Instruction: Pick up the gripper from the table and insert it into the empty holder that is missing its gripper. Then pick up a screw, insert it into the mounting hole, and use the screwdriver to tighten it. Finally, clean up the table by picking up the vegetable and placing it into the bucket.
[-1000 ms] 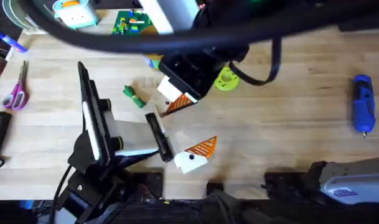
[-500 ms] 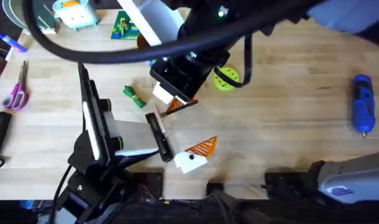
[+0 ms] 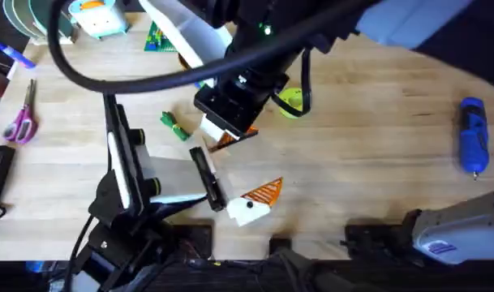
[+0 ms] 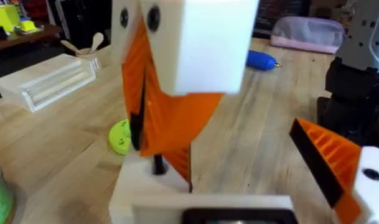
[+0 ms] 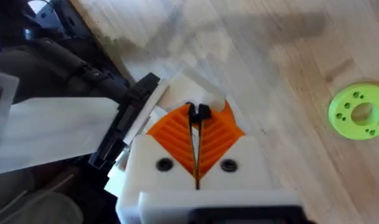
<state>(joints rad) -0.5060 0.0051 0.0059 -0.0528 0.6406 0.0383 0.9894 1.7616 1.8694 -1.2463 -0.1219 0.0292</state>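
Your right gripper has reached across the table to the front of the left arm. Its two orange pads are pressed tight together. A tiny black bit is pinched at their tips, and it looks like a screw, but it is too small to be sure.

The tips sit right on top of the white holder, the one on the left arm that now has its own orange piece. The left gripper is spread wide, with nothing gripped. Its other side carries a ribbed orange finger.

You seem to be on the screw step, putting it into the mounting hole. The orange piece is already seated, though the right pads partly hide that spot.

Next, you need to line the tip straight over the hole and go down slowly. Keep the left arm very still. Let go only when the screw stands by itself.

The blue screwdriver lies far off on the right side of the table. The little green vegetable lies just beside the left arm, and it is not put away yet.
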